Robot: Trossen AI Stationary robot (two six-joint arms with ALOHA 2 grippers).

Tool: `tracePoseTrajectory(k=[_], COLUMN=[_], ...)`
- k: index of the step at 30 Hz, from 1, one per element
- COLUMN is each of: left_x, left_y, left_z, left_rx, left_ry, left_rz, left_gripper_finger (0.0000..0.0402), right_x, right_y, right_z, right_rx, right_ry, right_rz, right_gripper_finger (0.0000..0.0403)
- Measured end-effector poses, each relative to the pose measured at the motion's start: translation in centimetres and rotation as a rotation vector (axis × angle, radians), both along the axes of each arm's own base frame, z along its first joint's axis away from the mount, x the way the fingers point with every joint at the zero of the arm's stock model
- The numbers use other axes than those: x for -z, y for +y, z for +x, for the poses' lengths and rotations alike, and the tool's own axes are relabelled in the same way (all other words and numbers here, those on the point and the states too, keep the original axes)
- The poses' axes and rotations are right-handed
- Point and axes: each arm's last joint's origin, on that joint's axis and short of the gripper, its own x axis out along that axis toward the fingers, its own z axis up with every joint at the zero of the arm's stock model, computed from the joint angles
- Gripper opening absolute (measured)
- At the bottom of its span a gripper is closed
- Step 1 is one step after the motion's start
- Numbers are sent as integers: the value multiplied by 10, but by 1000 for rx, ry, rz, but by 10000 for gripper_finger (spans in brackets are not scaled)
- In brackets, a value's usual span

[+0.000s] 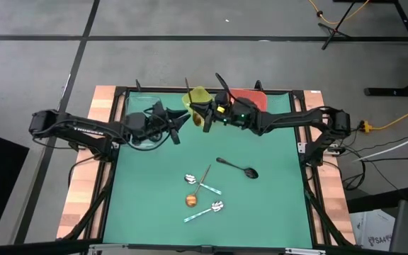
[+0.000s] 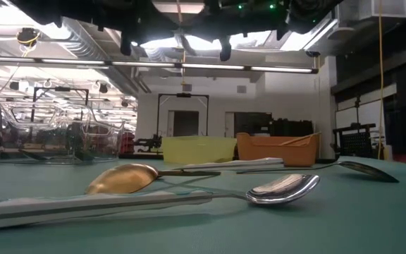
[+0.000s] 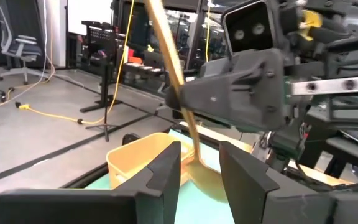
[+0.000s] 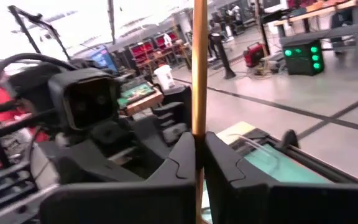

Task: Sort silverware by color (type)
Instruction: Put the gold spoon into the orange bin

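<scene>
My right gripper (image 1: 206,117) is shut on a copper-gold spoon (image 1: 188,88) held in the air over the near side of the yellow bin (image 1: 198,96). My left gripper (image 1: 183,119) faces it, open; in the left wrist view its fingers (image 3: 166,171) stand on either side of the spoon's bowl (image 3: 205,180), and I cannot tell if they touch. On the mat lie a black spoon (image 1: 239,168), a gold spoon (image 1: 193,199) and two silver, teal-handled spoons (image 1: 205,187) (image 1: 208,210), the gold one's handle crossing a silver one. My right gripper pinches the gold spoon's handle (image 4: 199,127) between its two fingers, which lie across the handle. The fingers come level from the table's right. The spoon is lifted clear and tilted, its long handle end (image 3: 160,37) rising past the fingers and the bowl hanging below.
Three bins stand along the mat's far edge: a clear one (image 2: 48,134) under the left arm, the yellow one (image 2: 198,149) in the middle, and an orange one (image 2: 277,148) to the right. A raised black frame (image 1: 296,142) borders the green mat.
</scene>
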Motion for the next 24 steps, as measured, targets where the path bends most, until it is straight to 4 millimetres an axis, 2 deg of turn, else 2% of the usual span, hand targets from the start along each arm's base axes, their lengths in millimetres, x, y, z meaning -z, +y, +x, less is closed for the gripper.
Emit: tracePoseTrajectory(k=[24], left_x=[0], left_y=[-1], left_z=[1], left_rx=[27], left_ry=[-5], left_rz=[1], left_gripper_finger=[105], right_x=[5], right_y=[22], right_z=[6], right_rx=[-34], right_ry=[-7], right_rz=[0], right_gripper_finger=[2])
